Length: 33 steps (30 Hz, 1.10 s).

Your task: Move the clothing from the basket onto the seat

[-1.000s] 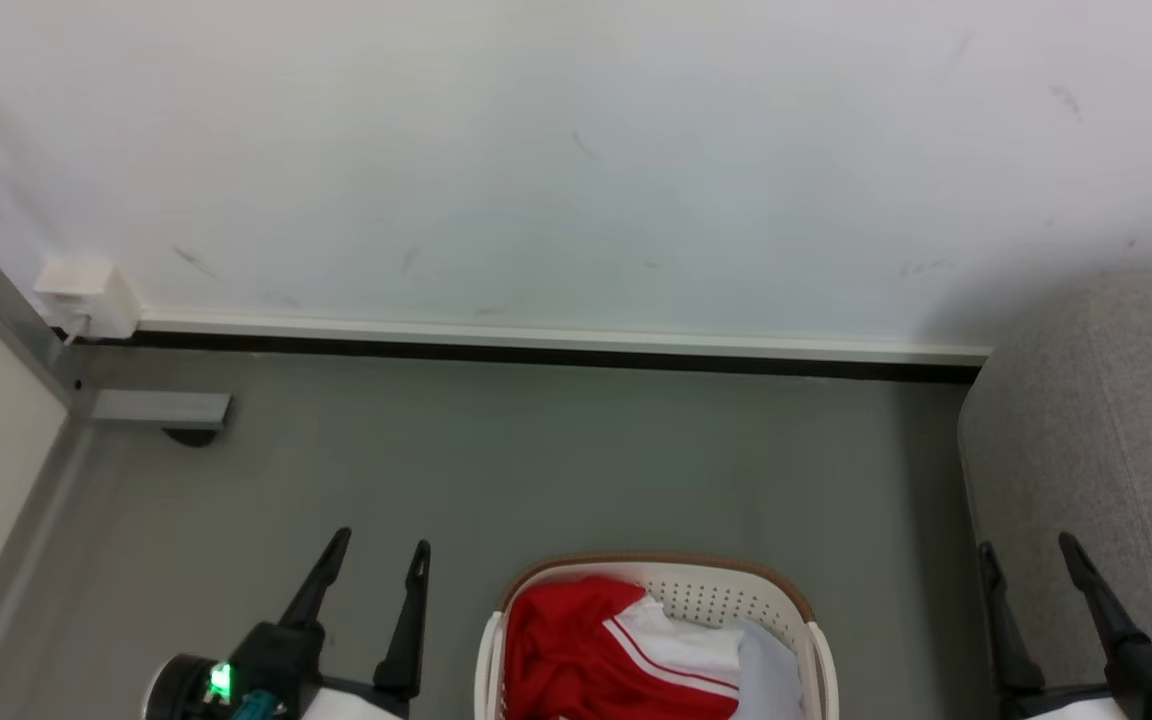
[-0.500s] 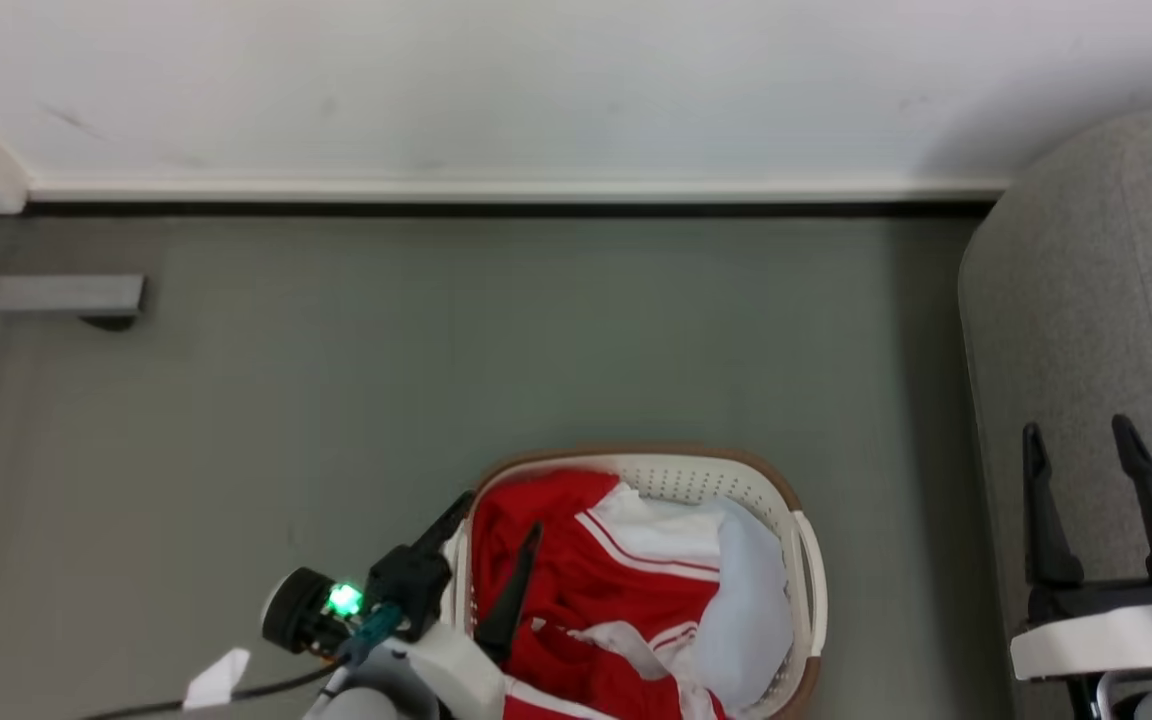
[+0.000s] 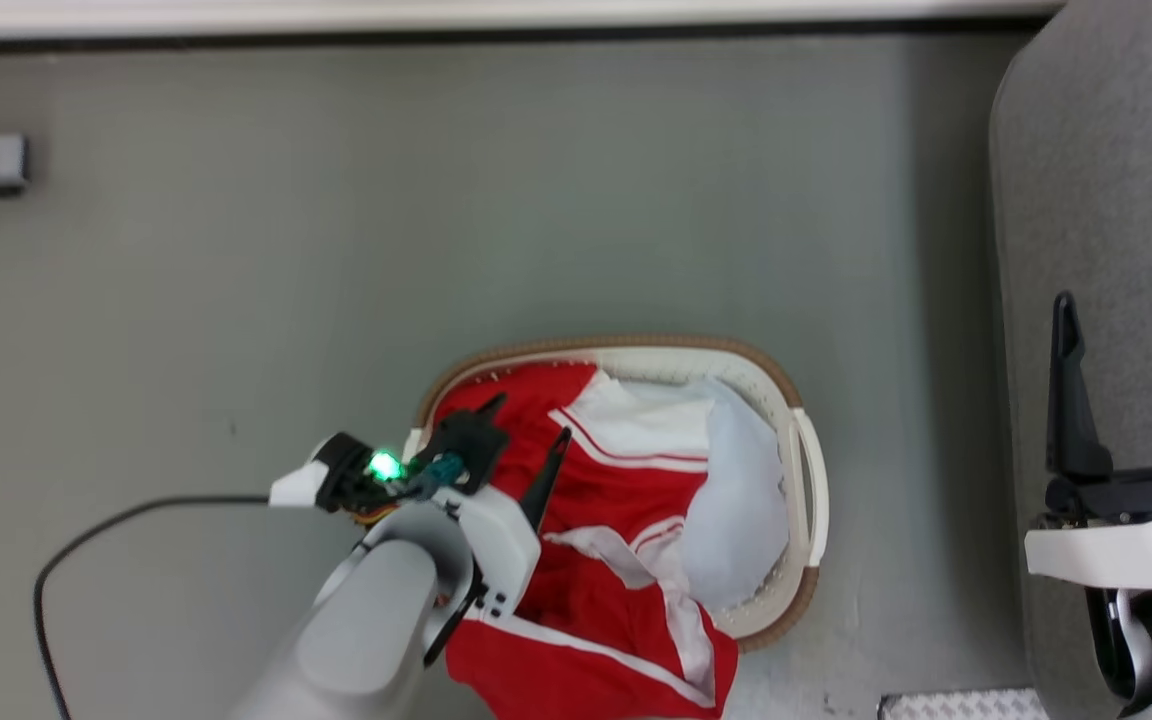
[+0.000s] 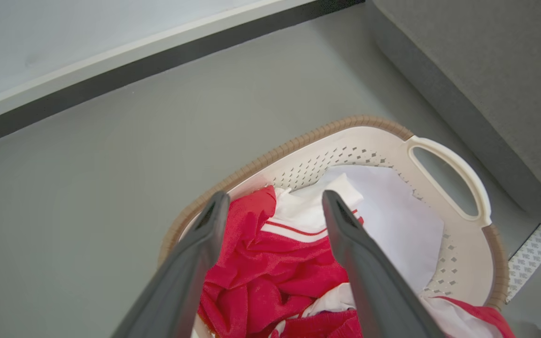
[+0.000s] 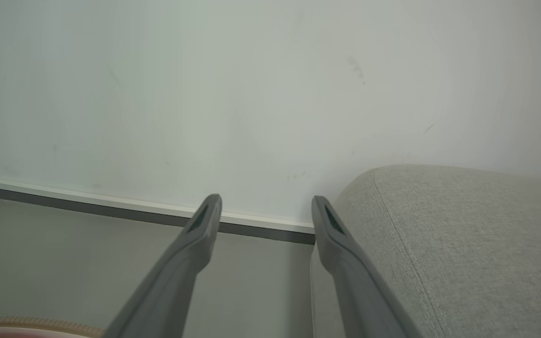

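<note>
The left hand (image 3: 530,418) is the one that counts here: it hangs over the left half of the basket (image 3: 636,345), long dark fingers spread, nothing btwn them, tips aimed down into the clothing (image 3: 586,490). Can't tell if the tips touch cloth. In the left wrist view the red folds sit straight ahead, in the gap btwn the fingers, so I'd say a short drop & a squeeze is all the grab needs. The red heap runs far-to-near along that left side, and its near end spills over the basket's near rim toward the robot. The fingers seem to straddle it roughly across that run, which looks OK for a pinch. The right half of the basket holds a pale sheet (image 3: 736,500), bluish-white, not what's wanted. It lies against the red stuff, so a deep grab could prob drag it along. The seat (image 3: 1096,150) is off to the robot's right, w/ a strip of floor (image 3: 336,250) btwn it & the basket. The right hand (image 3: 1116,296) hovers above the seat's edge, fingers apart, empty, farther from the clothes than the left. Materials: limp crumpled red fabric w/ white stripes & panels; basket is stiff white perforated plastic, oval, brown ribbed rim, slotted handle on the seat side; seat is coarse grey weave w/ rounded corners & one seam.
</note>
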Tool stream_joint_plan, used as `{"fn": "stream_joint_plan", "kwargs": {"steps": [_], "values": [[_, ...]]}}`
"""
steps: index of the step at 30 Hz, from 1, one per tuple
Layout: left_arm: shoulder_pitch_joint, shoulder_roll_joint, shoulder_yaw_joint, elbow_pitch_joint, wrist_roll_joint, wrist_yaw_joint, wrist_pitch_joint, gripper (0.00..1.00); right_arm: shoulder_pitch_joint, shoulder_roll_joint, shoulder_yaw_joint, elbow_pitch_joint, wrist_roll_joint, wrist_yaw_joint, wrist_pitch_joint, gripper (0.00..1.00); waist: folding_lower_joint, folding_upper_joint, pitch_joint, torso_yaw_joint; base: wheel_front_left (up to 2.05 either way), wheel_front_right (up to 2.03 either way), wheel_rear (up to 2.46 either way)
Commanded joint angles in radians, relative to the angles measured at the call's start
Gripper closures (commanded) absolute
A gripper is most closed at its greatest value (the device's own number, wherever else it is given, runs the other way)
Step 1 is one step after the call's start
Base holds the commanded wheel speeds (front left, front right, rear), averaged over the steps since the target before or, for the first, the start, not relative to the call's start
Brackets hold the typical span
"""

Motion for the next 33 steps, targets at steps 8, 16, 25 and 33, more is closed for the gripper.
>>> {"fn": "stream_joint_plan", "kwargs": {"steps": [8,16,25,33], "values": [[-0.125,0.004,-0.141,0.071,-0.136,0.059,0.093,0.0,-0.053,0.002,0.004,-0.053,-0.011,-0.002,0.001,0.0,-0.0003,0.0,0.163,-0.022,0.0,0.0,0.0],[-0.197,0.004,-0.247,0.127,-0.209,0.123,0.133,0.0,-0.079,0.003,0.008,-0.09,-0.003,-0.002,0.001,0.0,-0.0003,0.0,0.234,-0.041,0.0,0.0,0.0],[-0.282,0.004,-0.329,0.185,-0.265,0.143,0.144,0.0,-0.097,0.004,0.009,-0.107,0.02,-0.002,0.001,0.0,-0.0003,0.0,0.31,-0.056,0.0,0.0,0.0],[-0.349,0.004,-0.375,0.24,-0.288,0.14,0.156,0.0,-0.117,0.004,0.015,-0.122,0.066,-0.002,0.001,0.0,-0.0003,0.0,0.375,-0.078,0.0,0.0,0.0]]}}
